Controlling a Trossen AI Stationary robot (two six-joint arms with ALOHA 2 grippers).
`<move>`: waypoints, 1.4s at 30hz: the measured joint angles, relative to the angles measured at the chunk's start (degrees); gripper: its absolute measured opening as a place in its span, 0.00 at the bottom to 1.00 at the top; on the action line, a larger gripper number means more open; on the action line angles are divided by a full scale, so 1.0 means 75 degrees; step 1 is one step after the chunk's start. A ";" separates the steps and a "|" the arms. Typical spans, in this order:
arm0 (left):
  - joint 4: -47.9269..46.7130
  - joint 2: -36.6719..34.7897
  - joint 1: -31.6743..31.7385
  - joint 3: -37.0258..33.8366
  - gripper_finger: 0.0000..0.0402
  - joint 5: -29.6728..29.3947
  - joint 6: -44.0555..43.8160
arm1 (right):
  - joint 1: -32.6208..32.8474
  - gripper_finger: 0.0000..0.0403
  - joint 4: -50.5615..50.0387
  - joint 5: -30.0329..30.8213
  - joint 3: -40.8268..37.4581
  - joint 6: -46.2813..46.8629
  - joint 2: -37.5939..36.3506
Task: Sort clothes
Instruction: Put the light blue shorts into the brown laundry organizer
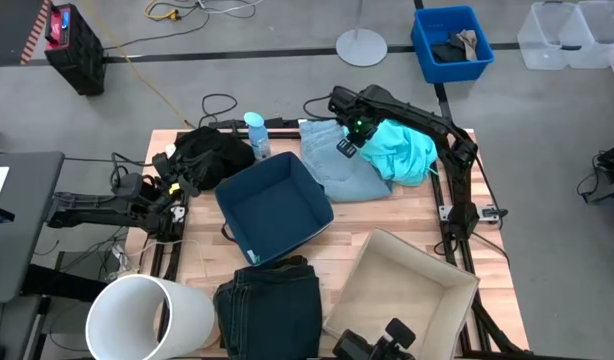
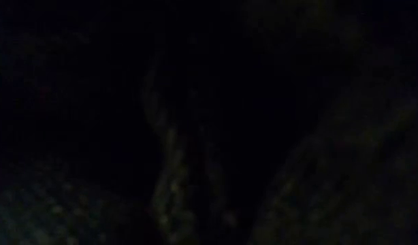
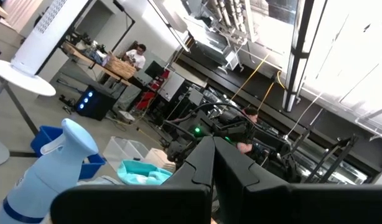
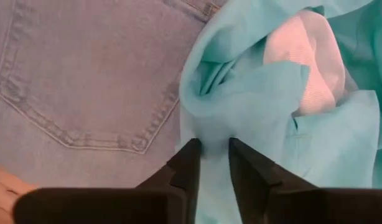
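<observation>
The turquoise top (image 1: 405, 150) lies bunched at the table's far right, partly on the pale blue jeans (image 1: 335, 168). My right gripper (image 1: 347, 145) points down at the top's left edge and is closing, not yet shut. The black garment (image 1: 209, 152) lies in a heap at the far left. My left gripper (image 1: 175, 192) is beside its near edge, shut (image 3: 213, 158), tipped upward toward the room, holding nothing that shows. The dark navy jeans (image 1: 270, 305) lie folded at the near edge. The low view is dark. My right gripper is over the turquoise top (image 4: 211, 134) with its two fingers still slightly apart, at the top's edge next to the pale jeans. The fingers come from above, pointing down. The top still lies bunched on the table and on the jeans.
A dark blue bin (image 1: 273, 205) stands mid-table and a beige bin (image 1: 402, 290) at the near right. A white tube (image 1: 147, 315) lies at the near left. A spray bottle (image 1: 256, 135) stands at the far edge. A bright blue crate (image 1: 450, 42) is on the floor beyond.
</observation>
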 joint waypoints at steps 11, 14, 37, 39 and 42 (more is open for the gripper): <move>-0.0003 0.0002 -0.0001 0.0000 0.00 -0.0003 0.0000 | -0.0052 0.02 -0.0029 0.0061 0.0001 0.0062 -0.0050; -0.0003 0.0003 0.0000 0.0000 0.00 -0.0003 0.0000 | -0.0002 0.02 -0.0055 0.0060 0.0003 0.0090 -0.0061; -0.0006 0.0003 0.0000 0.0000 0.00 -0.0026 -0.0087 | 0.0142 0.00 0.0453 0.0198 0.0003 0.0655 -0.2282; -0.0006 0.0003 -0.0003 0.0000 0.00 -0.0026 -0.0087 | 0.0150 0.00 0.0547 0.0113 0.0003 0.0809 -0.2669; -0.0009 0.0003 0.0000 0.0000 0.00 -0.0026 -0.0085 | 0.0216 0.00 0.0784 -0.0067 0.0003 0.1051 -0.3258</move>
